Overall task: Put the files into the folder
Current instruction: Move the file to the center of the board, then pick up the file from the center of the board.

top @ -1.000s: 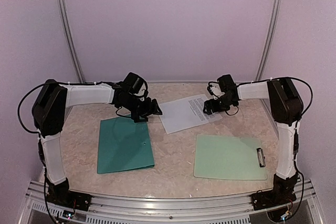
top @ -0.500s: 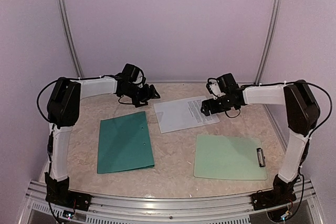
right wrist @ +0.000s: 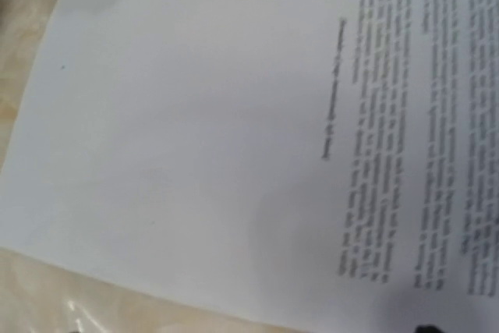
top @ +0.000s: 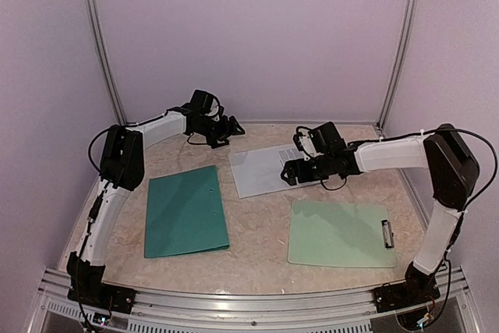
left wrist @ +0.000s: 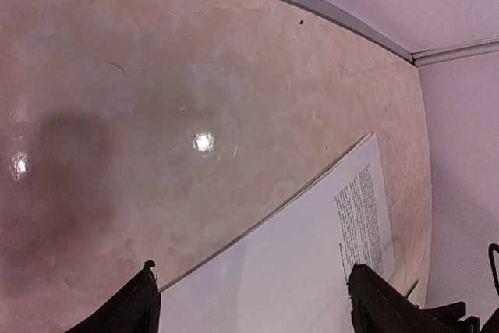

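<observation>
Since a second before, my left arm had swung back to the far edge, the left gripper [top: 228, 127] gaping, empty, while my right gripper [top: 287, 171], spread wide and holding nothing, reached low over the files [top: 260, 172] at mid-table. One folder [top: 185, 210] lay front-left, one clipboard [top: 337, 233] front-right; I couldn't count the sheets. The marbled table [top: 257, 228] sat between lilac walls [top: 249, 37].

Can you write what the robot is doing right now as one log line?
left gripper: open, near table's far edge | right gripper: open, over files | folder: closed, flat
</observation>
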You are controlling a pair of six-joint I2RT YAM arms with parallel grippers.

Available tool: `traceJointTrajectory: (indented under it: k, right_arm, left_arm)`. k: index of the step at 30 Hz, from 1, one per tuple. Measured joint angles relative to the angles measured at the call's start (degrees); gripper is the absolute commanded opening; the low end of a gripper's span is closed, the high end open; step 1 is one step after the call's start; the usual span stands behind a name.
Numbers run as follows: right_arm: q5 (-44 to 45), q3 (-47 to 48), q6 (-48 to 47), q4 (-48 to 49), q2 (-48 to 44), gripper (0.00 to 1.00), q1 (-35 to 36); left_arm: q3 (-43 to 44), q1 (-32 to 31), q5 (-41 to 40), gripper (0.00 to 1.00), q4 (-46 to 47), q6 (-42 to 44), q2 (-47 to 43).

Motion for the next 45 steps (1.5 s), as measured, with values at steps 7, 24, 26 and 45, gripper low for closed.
traceJointTrajectory:
  k: [7, 24, 26, 45]
  right_arm:
    - [-1.4, -3.9, 4.1, 3.0, -0.1, 0.89, 0.3]
    - [-1.5, -7.3, 17.2, 5.3, -0.8, 0.91, 0.1]
    - [-0.8, -7.8, 18.5, 5.6, -0.8, 0.92, -0.3]
    - [-1.1, -19.0, 33.2, 21.9, -2.8, 0.9, -6.7]
  left_arm:
    - [6.9, 1.8, 3.3, 0.76, -4.4, -2.8, 6.0]
    - [-1.4, -0.3, 10.1, 0.65, -1.5, -3.2, 3.1]
    - [-5.4, -0.6, 10.2, 0.64, -0.3, -3.1, 1.0]
    - [-25.0, -3.2, 9.7, 0.67, 3.9, -2.0, -10.9]
